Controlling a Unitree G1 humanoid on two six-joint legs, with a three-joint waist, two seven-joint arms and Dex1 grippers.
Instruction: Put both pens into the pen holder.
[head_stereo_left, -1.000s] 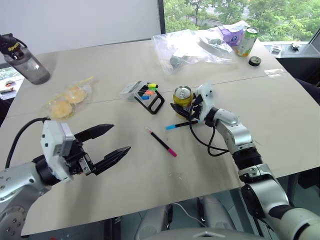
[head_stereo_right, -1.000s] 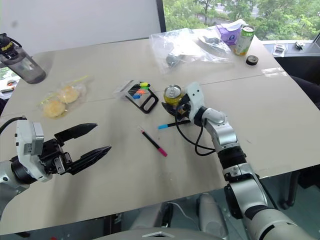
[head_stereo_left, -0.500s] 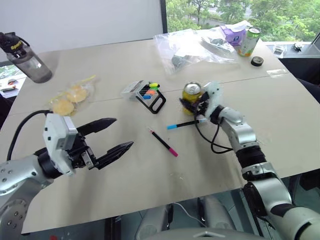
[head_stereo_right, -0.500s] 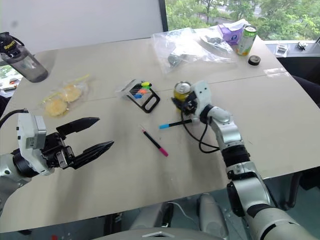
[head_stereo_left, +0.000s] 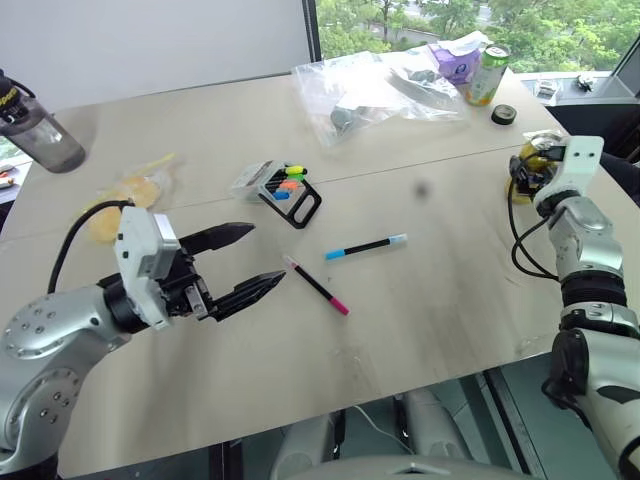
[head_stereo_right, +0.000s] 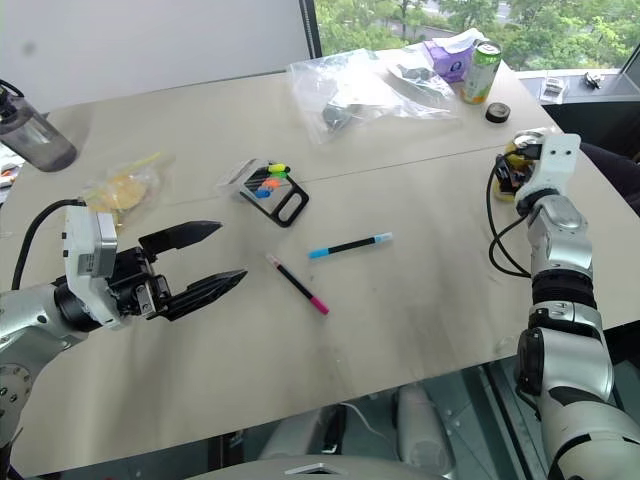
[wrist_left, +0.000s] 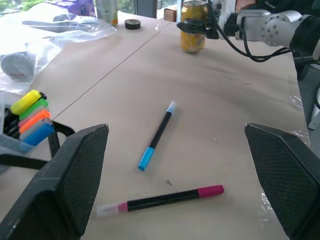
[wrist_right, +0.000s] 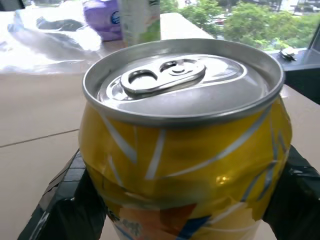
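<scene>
Right end effector (head_stereo_left: 532, 172) is now way over at the right edge of the frame with its fingers wrapped around the yellow can (wrist_right: 182, 135), and that's the big change for us: a second ago that can was sitting mid-tabletop, right up against the blue-ended pen, and now it's been carried well clear of it. So the blue-ended pen (head_stereo_left: 366, 246) lies on its own in the middle of the tabletop (head_stereo_left: 230, 130), with the pink-ended pen (head_stereo_left: 316, 284) just to its lower left, both flat and untouched. The pen holder (head_stereo_left: 283, 185) sits a bit above and left of them, toward frame center-left, lying with its colourful marker tips showing. Our left end effector (head_stereo_left: 243, 263) hovers at the lower left with its fingers spread wide and nothing in them, aimed roughly at the pens; it has crept a little closer to them than before. We'd say the can move was just housekeeping, since it was crowding the pen. Neither pen is in the holder yet, so the actual task hasn't started counting. Next up is probably letting go of the can and grabbing a pen, the pink-ended one being nearest the left side.
</scene>
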